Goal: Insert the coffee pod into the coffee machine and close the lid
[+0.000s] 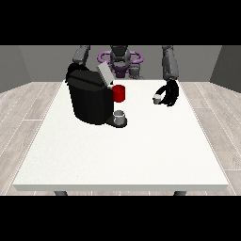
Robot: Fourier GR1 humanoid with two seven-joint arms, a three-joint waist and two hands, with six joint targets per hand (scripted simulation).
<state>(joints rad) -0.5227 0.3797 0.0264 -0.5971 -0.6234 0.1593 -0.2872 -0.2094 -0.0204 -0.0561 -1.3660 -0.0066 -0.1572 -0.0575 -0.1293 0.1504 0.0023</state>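
Coffee machine [91, 100] sits on the table [122, 155] at about ten o'clock from its centre. A cup [120, 116] stands on the machine's tray at its four o'clock, the red pod holder just above that. Over at two o'clock, the small pod [156, 98] lies against the hand at the view's right [169, 93], well apart from the machine.

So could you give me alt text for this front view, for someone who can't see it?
A robot's hand at the view's right holds a small pod over a white table. At the left stands a black coffee machine, lid raised, with a red pod holder.
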